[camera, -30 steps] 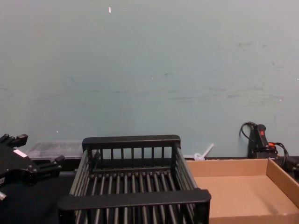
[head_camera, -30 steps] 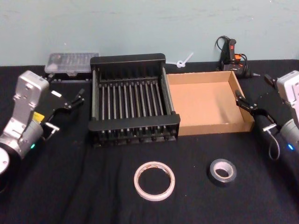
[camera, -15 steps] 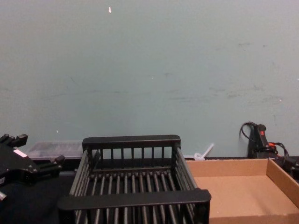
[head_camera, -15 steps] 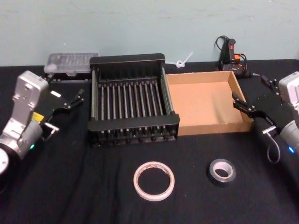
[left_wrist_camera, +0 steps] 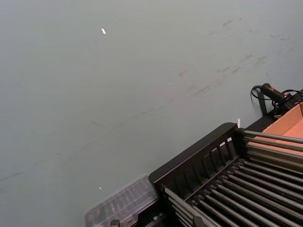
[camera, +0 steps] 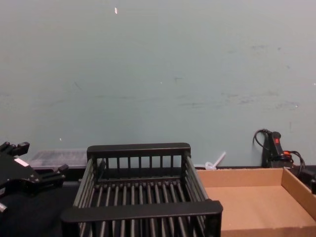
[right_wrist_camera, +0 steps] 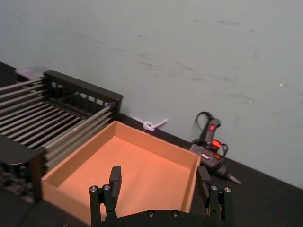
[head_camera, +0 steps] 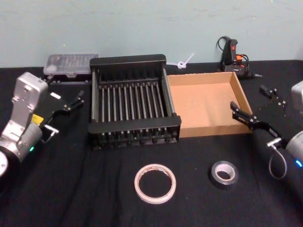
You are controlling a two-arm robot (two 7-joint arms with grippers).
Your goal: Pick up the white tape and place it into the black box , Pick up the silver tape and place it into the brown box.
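The white tape [head_camera: 155, 183] lies flat on the black cloth near the front, in the middle. To its right lies the smaller silver tape [head_camera: 224, 174]. Behind them stand the black box [head_camera: 135, 128] and, touching its right side, the brown box [head_camera: 203, 104]; nothing lies in either. My left gripper [head_camera: 66, 92] hovers left of the black box, open and holding nothing. My right gripper [head_camera: 255, 101] is open at the brown box's right wall, well behind the silver tape. In the right wrist view its fingers [right_wrist_camera: 115, 177] stand wide apart before the brown box [right_wrist_camera: 142, 170].
A clear plastic case [head_camera: 71, 64] sits at the back left beside the black box. A glue gun [head_camera: 232, 52] with its cord and a white zip tie [head_camera: 184, 61] lie at the back right. Open black cloth surrounds both tapes.
My right arm has drawn back toward the right edge and nearer the front, its fingers still beside the brown box's right wall. The left arm has hardly moved. Both tapes lie as before.
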